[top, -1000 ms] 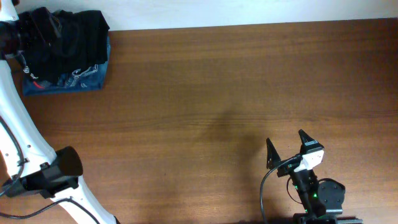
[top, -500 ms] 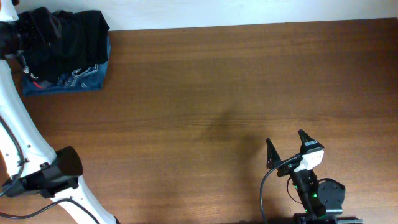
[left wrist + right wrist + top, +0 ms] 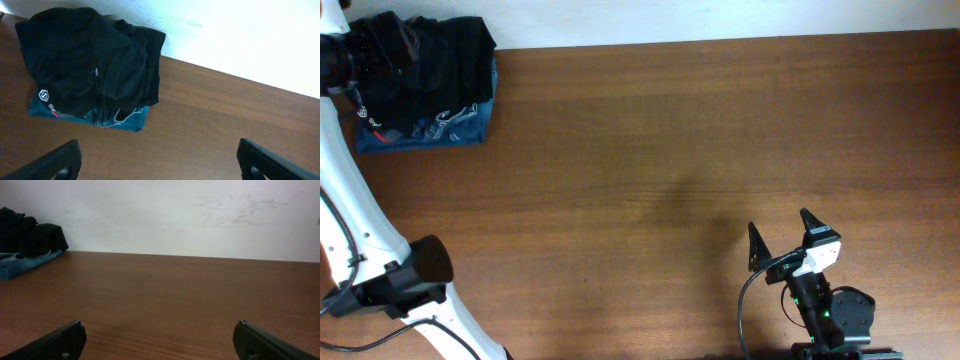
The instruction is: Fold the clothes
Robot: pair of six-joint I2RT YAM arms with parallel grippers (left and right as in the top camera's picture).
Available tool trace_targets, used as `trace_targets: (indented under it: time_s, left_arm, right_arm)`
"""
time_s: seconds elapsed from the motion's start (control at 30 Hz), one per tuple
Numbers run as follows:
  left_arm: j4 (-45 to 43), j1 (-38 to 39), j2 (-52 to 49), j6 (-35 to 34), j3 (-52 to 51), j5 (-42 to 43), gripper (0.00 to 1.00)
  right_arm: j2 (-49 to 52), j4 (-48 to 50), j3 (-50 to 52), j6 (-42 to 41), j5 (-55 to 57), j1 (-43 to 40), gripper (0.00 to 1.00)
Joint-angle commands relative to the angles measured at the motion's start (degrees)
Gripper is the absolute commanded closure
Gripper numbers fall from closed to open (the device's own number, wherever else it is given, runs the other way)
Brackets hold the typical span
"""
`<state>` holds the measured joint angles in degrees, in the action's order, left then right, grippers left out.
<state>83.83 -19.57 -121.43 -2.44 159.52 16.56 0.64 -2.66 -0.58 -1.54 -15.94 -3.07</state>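
The clothes point(image 3: 70, 50), a plain black garment, are lying bunched on top of a small stack in the upper left of the left wrist view. In the overhead view this stack is sitting at the upper left corner of the wooden table point(image 3: 670, 120), right against the white wall.

Under the black garment a second black piece with a round white logo point(image 3: 44, 95) is showing at the stack's left edge. Where one dark fabric ends and the other begins is hard to tell. A blue garment point(image 3: 120, 120) with white print is lying at the bottom, its edge peeking out toward the lower side.

The left gripper point(image 3: 159, 162) is hanging near the stack with its jaws spread wide, gripping nothing, only bare table between them.

The right gripper point(image 3: 780, 228) is sitting at the lower right of the overhead view, well apart from the stack, jaws likewise spread wide and holding nothing.
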Motion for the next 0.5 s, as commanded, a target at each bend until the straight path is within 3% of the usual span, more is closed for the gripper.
trace_targets:
  time_s: [0.0,0.23,0.47]
  left_arm:
    - [0.0,-0.3,-0.4,0.3,0.1,0.6,0.01]
    - [0.0,2.6,-0.1,0.3,0.1,0.6,0.01]
    - [0.0,12.2,2.2,0.3,0.1,0.6,0.01]
  right_arm:
    - [-0.3,-0.4,0.3,-0.4,0.5,-0.3,0.01]
    - [-0.3,-0.4,0.3,-0.4,0.5,-0.3,0.01]
    - [-0.3,-0.4,0.3,-0.4,0.5,-0.3,0.01]
